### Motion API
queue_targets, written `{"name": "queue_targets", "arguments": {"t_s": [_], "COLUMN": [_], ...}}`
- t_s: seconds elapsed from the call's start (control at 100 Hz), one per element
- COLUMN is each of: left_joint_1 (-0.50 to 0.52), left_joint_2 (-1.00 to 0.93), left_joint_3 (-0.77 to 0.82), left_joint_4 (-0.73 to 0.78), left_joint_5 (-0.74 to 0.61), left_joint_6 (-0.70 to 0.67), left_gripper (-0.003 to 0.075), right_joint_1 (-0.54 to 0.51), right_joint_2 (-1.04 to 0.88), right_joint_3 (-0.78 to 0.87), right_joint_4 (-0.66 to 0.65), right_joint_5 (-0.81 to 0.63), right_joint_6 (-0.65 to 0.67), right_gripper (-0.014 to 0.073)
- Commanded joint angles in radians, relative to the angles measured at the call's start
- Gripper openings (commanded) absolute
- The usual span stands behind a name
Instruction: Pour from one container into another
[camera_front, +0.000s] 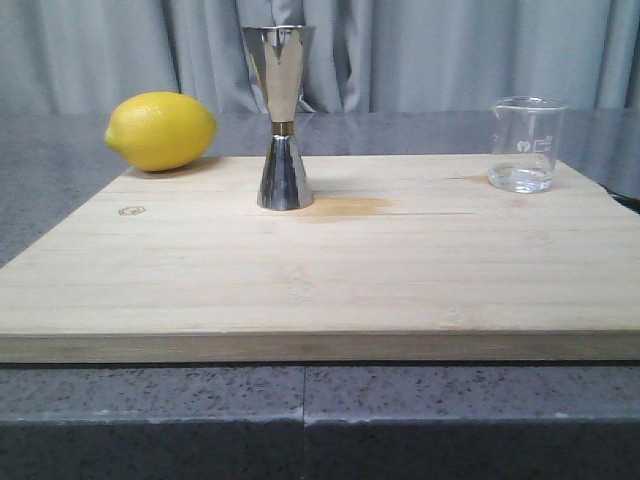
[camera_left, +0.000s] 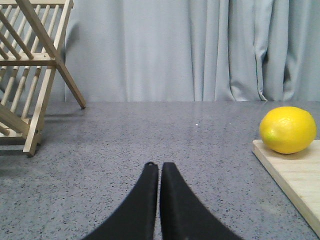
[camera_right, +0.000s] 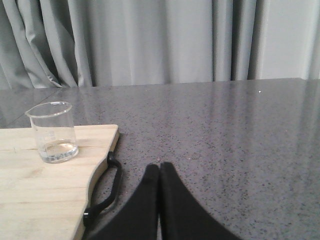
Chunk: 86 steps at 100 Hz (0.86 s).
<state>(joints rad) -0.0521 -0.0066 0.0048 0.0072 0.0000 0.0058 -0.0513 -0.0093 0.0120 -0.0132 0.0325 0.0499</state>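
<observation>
A small clear glass beaker (camera_front: 526, 145) with a little liquid stands at the far right of the wooden board (camera_front: 320, 280); the right wrist view shows the beaker (camera_right: 53, 132) too. The steel hourglass jigger (camera_front: 282, 118) with a gold waist band stands upright at the board's far middle. My left gripper (camera_left: 159, 165) is shut and empty over the grey counter, left of the board. Over the counter to the right of the board, my right gripper (camera_right: 159, 165) is shut with nothing in it. Neither gripper appears in the front view.
A yellow lemon (camera_front: 160, 131) lies at the board's far left corner, also in the left wrist view as the lemon (camera_left: 288, 129). A wooden dish rack (camera_left: 30, 75) stands on the counter farther left. A black strap handle (camera_right: 104, 192) hangs at the board's right edge. Grey curtains hang behind.
</observation>
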Motion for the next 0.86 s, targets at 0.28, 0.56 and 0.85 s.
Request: {"name": "queue_targets", "arguments": {"t_s": [0.28,0.56,0.85], "left_joint_1": [-0.009,-0.009,-0.009], "left_joint_2": [-0.02,-0.02,-0.02], "left_joint_3": [0.028,0.028,0.028], "left_joint_4": [-0.007,-0.007,-0.007], "left_joint_5": [-0.085,-0.085,-0.085], "left_joint_6": [-0.006,-0.006,-0.006], "left_gripper": [-0.0019,-0.0019,-0.0019], "right_joint_1": [-0.005,-0.005,-0.005], "right_joint_2": [-0.019,-0.019,-0.019], "right_joint_3": [0.009,0.009,0.009], "right_joint_4": [-0.01,-0.01,-0.01], "right_joint_5": [-0.072,-0.072,-0.072], "right_joint_6": [0.023,0.023,0.023], "right_gripper": [-0.0072,-0.0072,-0.0072]}}
